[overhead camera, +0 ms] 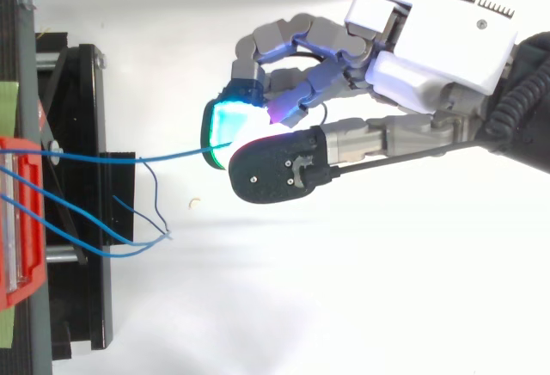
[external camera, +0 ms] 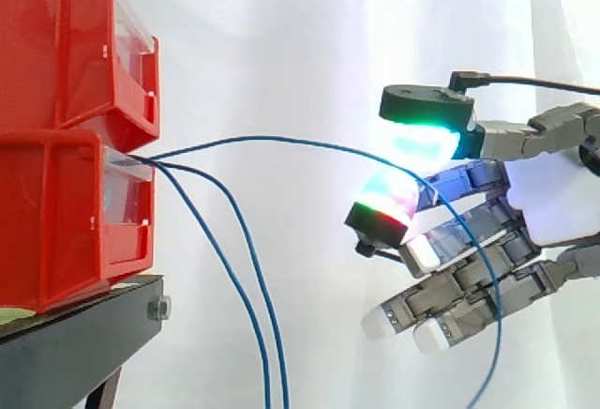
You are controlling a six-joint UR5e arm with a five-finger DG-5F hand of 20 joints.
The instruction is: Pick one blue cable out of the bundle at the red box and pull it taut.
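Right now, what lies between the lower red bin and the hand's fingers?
One blue cable arches from the lower red bin to the fingers pinching it, clearest in the side view; two more blue cables droop beside the bin.

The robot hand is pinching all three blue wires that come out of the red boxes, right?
Not quite. The hand is pinching just one blue cable between its glowing pads. The other two cables come out of the red bins too, but they hang straight down, away from the hand. The side view shows it best.
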